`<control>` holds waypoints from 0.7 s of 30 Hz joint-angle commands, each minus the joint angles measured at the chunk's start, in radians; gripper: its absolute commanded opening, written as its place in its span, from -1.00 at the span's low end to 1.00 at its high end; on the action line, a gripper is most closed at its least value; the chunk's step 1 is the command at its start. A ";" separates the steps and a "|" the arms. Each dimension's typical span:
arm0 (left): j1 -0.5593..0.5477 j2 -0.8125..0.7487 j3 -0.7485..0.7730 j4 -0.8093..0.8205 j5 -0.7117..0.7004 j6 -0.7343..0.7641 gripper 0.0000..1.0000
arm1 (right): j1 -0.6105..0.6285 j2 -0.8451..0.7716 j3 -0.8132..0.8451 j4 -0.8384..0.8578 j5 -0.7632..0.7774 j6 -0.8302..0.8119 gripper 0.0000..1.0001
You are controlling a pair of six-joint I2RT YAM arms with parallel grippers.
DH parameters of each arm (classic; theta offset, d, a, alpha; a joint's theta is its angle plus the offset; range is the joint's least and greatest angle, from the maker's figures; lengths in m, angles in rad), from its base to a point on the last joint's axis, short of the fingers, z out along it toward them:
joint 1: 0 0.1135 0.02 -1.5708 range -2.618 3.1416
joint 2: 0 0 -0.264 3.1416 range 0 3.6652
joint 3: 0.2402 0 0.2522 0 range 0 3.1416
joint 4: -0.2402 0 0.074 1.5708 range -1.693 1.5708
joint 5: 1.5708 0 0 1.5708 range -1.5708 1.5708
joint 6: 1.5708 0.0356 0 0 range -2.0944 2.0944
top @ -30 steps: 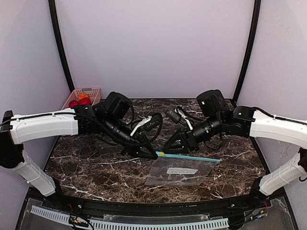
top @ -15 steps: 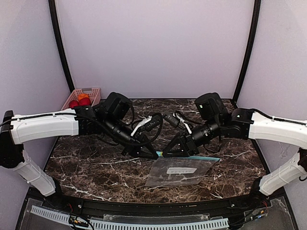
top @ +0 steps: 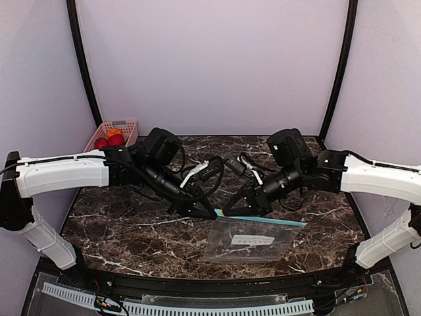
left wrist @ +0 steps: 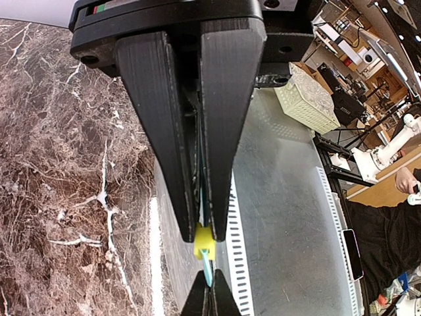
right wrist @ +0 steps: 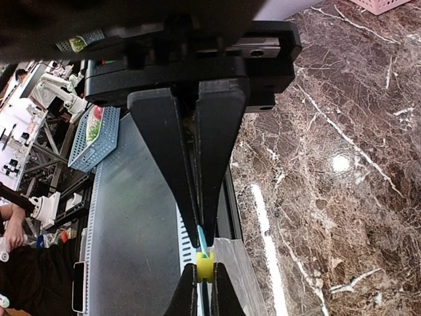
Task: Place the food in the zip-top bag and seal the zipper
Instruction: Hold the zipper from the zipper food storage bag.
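Note:
The clear zip-top bag hangs above the marble at front centre, its white label facing the top camera. The teal zipper runs along its top edge, with a yellow slider at the left end. My left gripper is shut on that end of the zipper, at the slider. My right gripper meets it tip to tip and is shut on the teal strip just beside the slider. The food, red and orange pieces, sits in the pink basket at the back left.
The pink slotted basket stands in the back left corner against the wall. Black frame posts rise at both back corners. A black rail and a slotted white strip run along the table's near edge.
My right gripper has moved left to the zipper's slider end and shut on the strip. The bag has shifted slightly. The left arm has stayed where it was.

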 commanded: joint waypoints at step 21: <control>-0.003 0.023 -0.030 0.092 0.006 -0.081 -0.41 | 0.011 -0.043 -0.039 0.077 0.029 0.018 -1.00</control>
